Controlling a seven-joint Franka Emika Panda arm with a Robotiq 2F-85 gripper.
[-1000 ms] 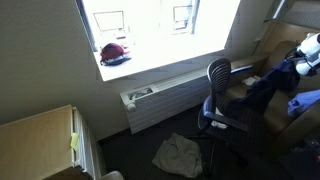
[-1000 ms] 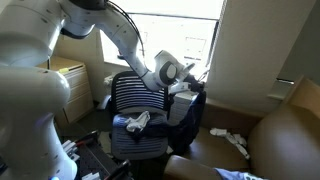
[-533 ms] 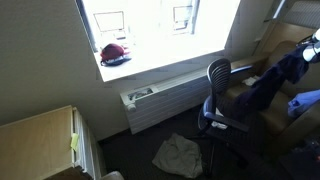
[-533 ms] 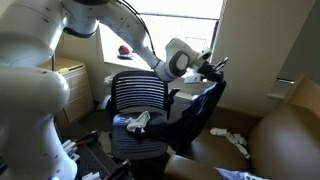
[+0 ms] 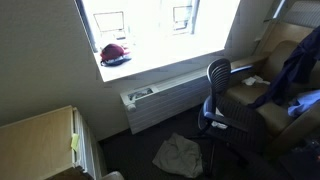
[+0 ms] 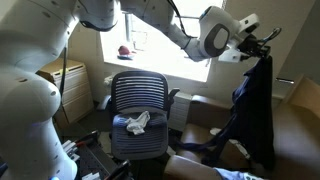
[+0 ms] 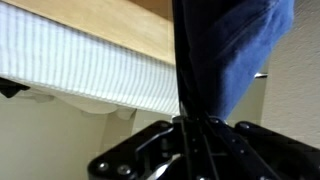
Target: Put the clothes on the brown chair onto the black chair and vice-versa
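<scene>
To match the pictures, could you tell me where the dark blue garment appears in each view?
Exterior view: the dark blue garment hangs at the right edge.
Exterior view: right of centre, hanging from the claw.
Wrist view: upper right.
Shared landmark: the black chair, in both exterior views.

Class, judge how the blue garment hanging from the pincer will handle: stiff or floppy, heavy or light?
Probably floppy: the blue garment hangs limp in long folds from the pincer. Likely light, since one pinch carries it. Its low hem may drag across the brown chair.
</scene>
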